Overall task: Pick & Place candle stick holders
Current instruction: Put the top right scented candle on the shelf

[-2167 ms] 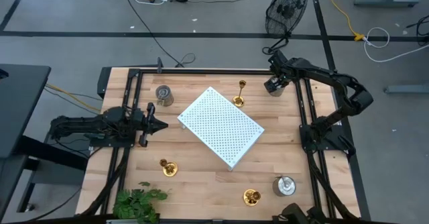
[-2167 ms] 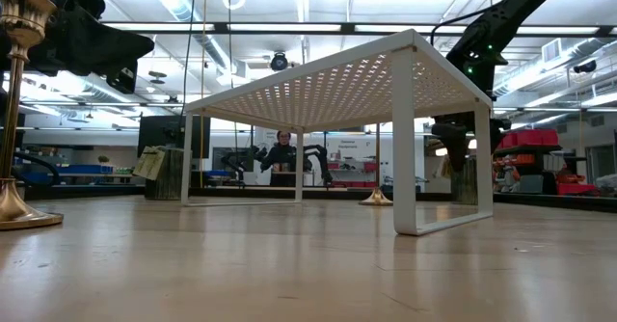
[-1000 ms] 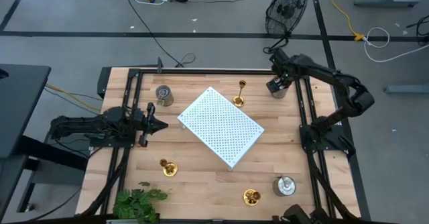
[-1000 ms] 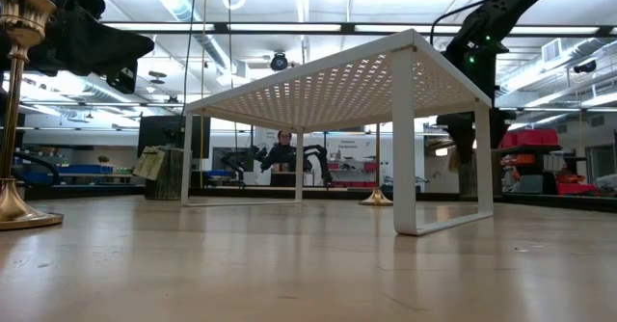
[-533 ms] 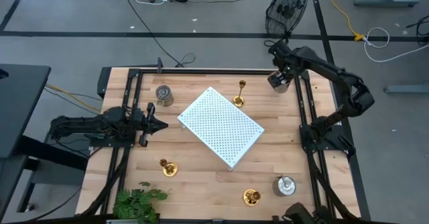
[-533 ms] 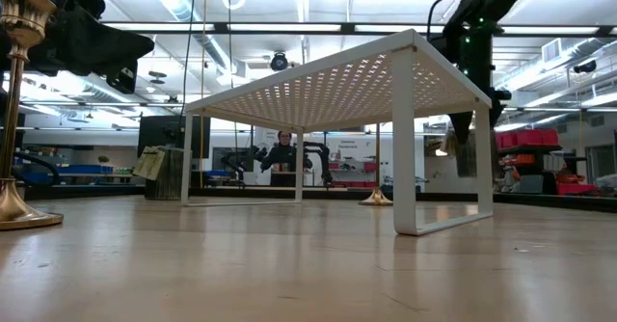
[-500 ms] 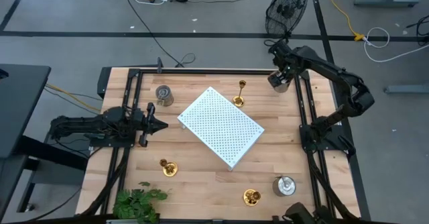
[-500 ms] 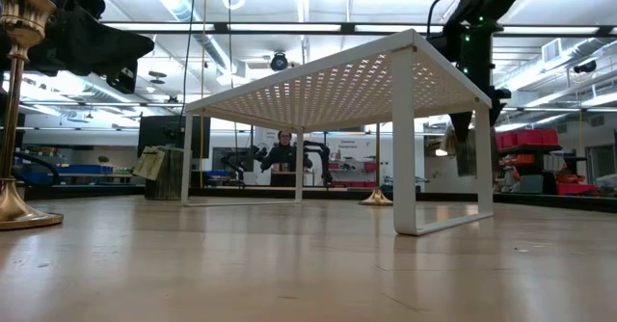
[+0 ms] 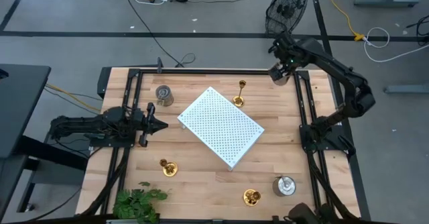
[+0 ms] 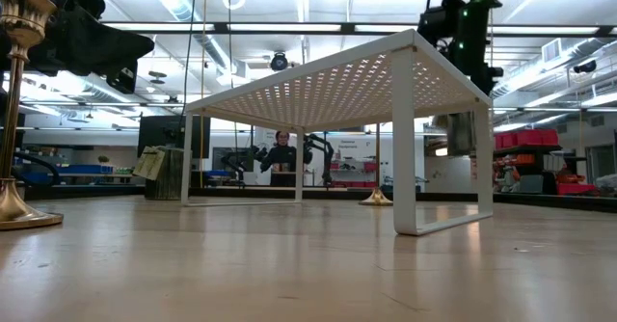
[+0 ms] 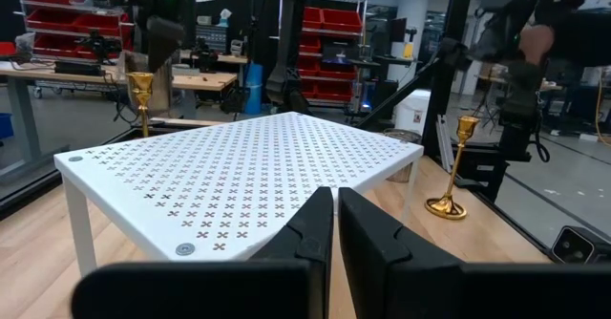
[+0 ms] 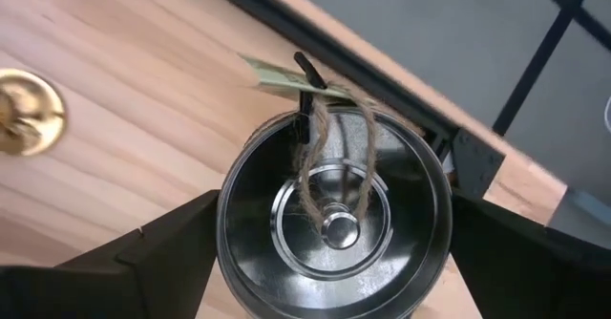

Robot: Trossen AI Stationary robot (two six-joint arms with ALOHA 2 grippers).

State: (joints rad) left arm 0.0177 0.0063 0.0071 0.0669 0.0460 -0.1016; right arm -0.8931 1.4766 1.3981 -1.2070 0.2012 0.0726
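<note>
Right gripper (image 12: pixel 333 262): we clamp the squat silver-grey cylindrical candle holder (image 12: pixel 334 219), lifted over the tabletop's (image 9: pixel 201 177) far right corner | Left gripper (image 11: pixel 335 225): closed, empty, left edge

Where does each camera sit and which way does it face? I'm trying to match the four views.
High view: overhead, straight down; both arms, right gripper lifted.
Low view: table height, level, through the white board legs.
Left wrist view: behind the shut left gripper, facing the board.
Right wrist view: looking down into the silver holder between its fingers.
Shared by the first three: the board.
</note>
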